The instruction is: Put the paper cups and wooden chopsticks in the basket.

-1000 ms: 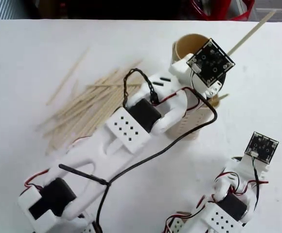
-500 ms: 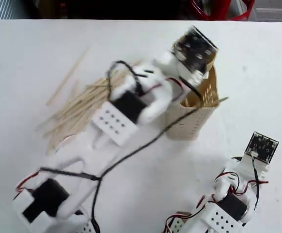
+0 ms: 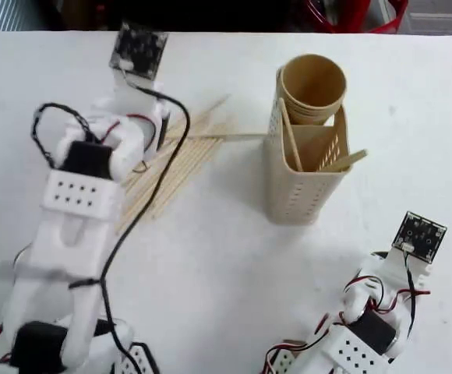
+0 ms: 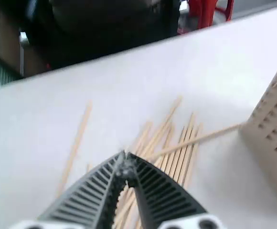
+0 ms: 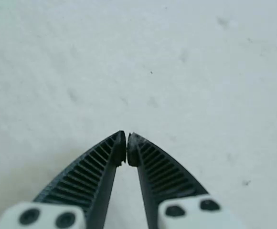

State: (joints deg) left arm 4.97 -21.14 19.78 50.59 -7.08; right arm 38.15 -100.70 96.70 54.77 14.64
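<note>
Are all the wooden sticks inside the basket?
No, a pile of chopsticks lies on the table beside the basket.

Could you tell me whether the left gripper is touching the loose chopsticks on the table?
Cannot tell. In the left wrist view the left gripper sits over the chopsticks, its tips hiding any contact or gap.
</note>
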